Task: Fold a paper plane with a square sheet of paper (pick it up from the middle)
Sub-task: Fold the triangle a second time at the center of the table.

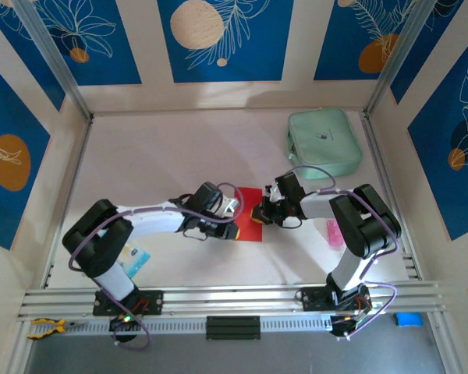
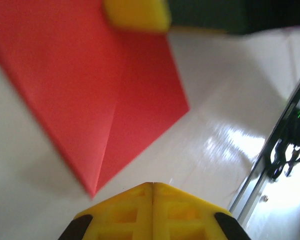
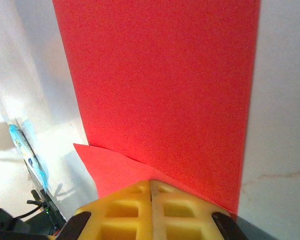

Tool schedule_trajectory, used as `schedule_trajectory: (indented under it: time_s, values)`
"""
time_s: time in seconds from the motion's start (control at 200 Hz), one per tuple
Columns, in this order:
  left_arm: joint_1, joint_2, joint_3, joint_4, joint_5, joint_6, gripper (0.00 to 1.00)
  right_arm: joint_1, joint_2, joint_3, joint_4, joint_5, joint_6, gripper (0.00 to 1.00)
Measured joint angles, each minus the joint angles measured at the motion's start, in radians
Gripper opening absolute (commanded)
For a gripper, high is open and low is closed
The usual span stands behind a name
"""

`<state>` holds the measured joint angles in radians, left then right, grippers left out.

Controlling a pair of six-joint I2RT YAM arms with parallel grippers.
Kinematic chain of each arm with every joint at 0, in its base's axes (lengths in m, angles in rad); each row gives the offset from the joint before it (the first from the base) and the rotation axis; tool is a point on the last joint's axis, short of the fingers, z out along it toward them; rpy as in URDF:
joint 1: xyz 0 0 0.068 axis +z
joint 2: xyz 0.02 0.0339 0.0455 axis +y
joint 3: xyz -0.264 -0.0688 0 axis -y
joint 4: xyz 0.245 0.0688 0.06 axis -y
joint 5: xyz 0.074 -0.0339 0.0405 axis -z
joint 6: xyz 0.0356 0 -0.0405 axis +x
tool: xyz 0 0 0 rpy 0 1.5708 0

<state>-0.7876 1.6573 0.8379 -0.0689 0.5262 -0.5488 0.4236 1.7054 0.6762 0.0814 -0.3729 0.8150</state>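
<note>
The square sheet of paper (image 1: 250,219) is bright red and lies flat on the table between both grippers. In the left wrist view the sheet (image 2: 90,85) shows a crease running to a pointed corner. My left gripper (image 1: 232,209) is shut, its yellow tips (image 2: 152,186) just off that point, over bare table. My right gripper (image 1: 262,212) is shut too, its tips (image 3: 151,182) resting on the sheet (image 3: 160,80) where a loose flap (image 3: 107,167) lifts. I cannot tell whether paper is pinched. The paper plane is in view, only partly folded.
A mint-green pouch (image 1: 324,142) lies at the back right. A blue-and-white packet (image 1: 132,261) sits beside the left arm's base. A small pink item (image 1: 335,232) lies by the right arm. The aluminium rail (image 1: 234,300) borders the near edge.
</note>
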Motion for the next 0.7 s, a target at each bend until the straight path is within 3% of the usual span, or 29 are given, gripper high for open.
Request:
schedule_trajectory:
  time_s: [0.275,0.7]
  values:
    - [0.005,0.177,0.087,0.026,0.017,0.001,0.00,0.002,0.000,0.000,0.000,0.001,0.000,0.00]
    - [0.007,0.084,-0.077,0.119,0.024,0.001,0.00,0.008,0.000,0.006,-0.018,-0.002,-0.004,0.00]
